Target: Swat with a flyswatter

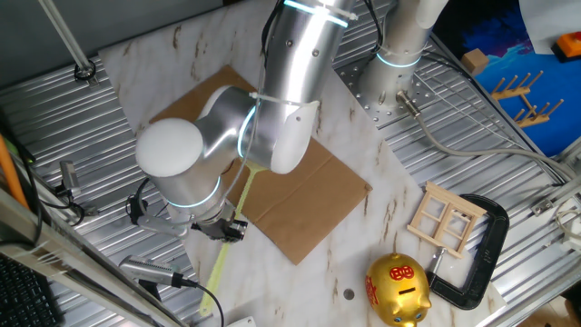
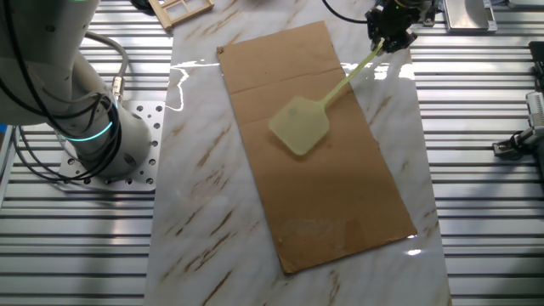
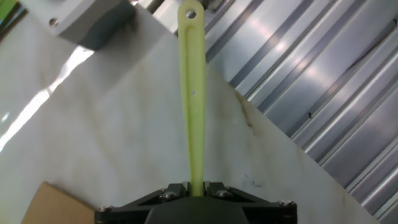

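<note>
Swatter in hand, head over the cardboard

Your fingers point(image 2: 389, 34) are clenched on the flyswatter point(image 2: 302, 126) partway along its handle, with the head low over the cardboard sheet point(image 2: 340, 195) on the bench point(image 2: 195, 212) — it looks light and whippy, so keep that firm grip.

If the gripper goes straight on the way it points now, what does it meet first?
Probably the marble tabletop. The gripper, shut on the flyswatter, points almost straight down toward that surface, with ribbed metal beyond it. Depth is unclear.
</note>
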Robot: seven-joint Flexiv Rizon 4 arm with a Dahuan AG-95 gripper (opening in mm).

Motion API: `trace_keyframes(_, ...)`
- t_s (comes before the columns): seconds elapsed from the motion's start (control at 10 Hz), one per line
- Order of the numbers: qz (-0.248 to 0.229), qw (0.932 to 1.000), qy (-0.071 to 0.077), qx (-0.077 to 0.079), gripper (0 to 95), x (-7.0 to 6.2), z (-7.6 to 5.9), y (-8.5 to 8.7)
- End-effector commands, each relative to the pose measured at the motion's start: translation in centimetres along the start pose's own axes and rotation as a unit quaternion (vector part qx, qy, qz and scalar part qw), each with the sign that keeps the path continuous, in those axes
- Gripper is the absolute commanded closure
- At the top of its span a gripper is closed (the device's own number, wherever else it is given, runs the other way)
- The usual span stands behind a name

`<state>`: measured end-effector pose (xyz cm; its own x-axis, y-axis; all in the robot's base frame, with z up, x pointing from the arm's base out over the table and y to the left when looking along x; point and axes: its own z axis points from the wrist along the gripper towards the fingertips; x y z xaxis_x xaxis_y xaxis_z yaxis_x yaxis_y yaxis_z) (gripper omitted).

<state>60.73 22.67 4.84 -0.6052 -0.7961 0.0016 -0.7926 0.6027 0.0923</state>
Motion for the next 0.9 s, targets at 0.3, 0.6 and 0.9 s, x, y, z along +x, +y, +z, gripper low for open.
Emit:
trace_keyframes(0.3, -0.064, 0.9979, 0.01, -0.001, 95.0, -0.2, 0.2, -0.1)
trace_keyframes(0.6, -0.071, 0.9975, 0.008, -0.002, 95.0, -0.1, 0.5, 0.0)
trace_keyframes(0.9, -0.066, 0.9978, 0.009, -0.001, 95.0, 0.0, 1.1, 0.3)
